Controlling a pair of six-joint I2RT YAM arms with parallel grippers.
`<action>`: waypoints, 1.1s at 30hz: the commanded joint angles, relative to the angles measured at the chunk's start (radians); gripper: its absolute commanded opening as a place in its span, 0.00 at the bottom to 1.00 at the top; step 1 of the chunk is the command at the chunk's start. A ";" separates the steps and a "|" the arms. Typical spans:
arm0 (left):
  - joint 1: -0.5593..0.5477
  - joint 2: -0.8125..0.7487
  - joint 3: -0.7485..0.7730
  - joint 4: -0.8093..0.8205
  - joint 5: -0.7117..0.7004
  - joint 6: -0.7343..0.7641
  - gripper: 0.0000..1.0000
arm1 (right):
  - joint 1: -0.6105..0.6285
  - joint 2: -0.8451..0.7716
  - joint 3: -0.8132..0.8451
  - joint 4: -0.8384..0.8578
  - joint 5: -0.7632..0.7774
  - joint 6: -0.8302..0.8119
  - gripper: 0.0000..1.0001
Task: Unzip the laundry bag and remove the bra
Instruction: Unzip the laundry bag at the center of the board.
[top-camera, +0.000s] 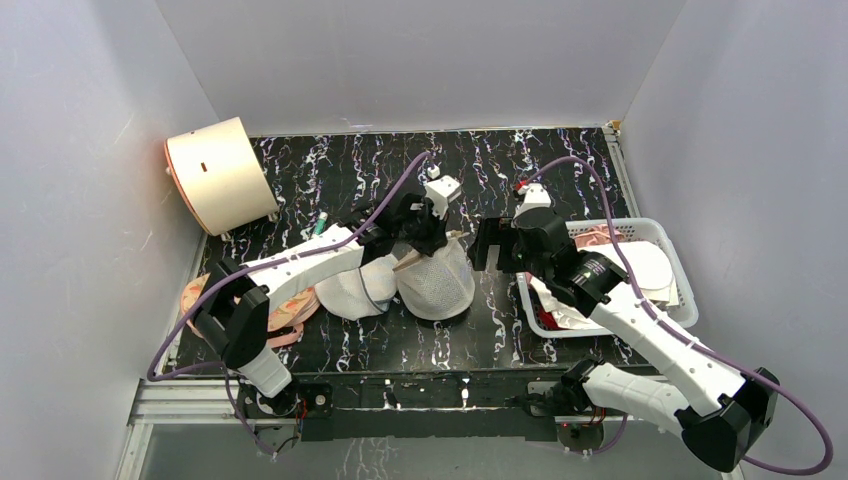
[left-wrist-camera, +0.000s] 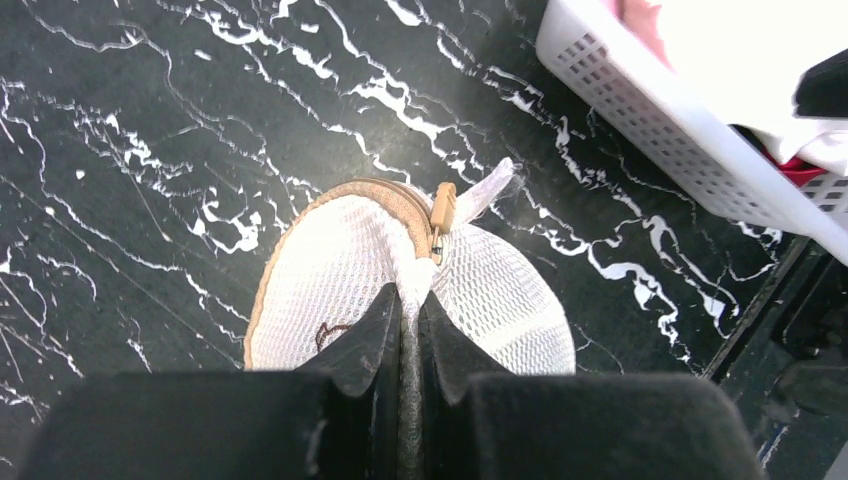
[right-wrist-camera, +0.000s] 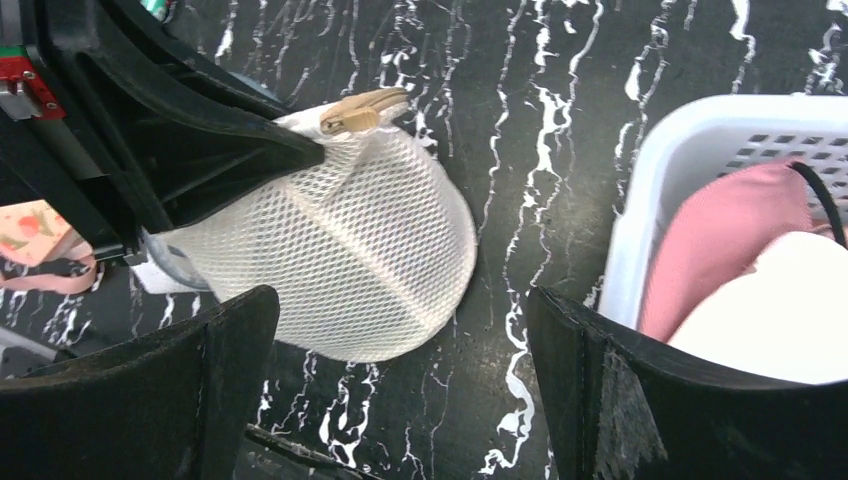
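- Laundry bag (left-wrist-camera: 330, 250), toward desk's near edge: left gripper (left-wrist-camera: 410, 298) clenched on mesh beside zipper pull (left-wrist-camera: 443, 205); mesh could slip.
- Right gripper (right-wrist-camera: 400, 330) released, wide apart; could miss the small pull.

Black white-veined table (top-camera: 480, 160), cream drum (top-camera: 215, 175) on its side at upper left, peach bra (top-camera: 288, 328) at lower left, white mesh bag (top-camera: 350, 292) and laundry bag (top-camera: 437, 280) side by side at centre, white basket (top-camera: 645, 222) at right
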 joint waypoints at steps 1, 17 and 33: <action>-0.005 -0.049 -0.018 0.070 0.051 0.011 0.00 | -0.043 -0.011 -0.019 0.155 -0.134 -0.075 0.92; -0.004 -0.096 -0.044 0.097 0.117 0.011 0.00 | -0.484 0.265 -0.010 0.395 -1.002 -0.165 0.72; -0.005 -0.104 -0.034 0.100 0.176 -0.001 0.00 | -0.481 0.397 0.008 0.583 -1.137 -0.167 0.46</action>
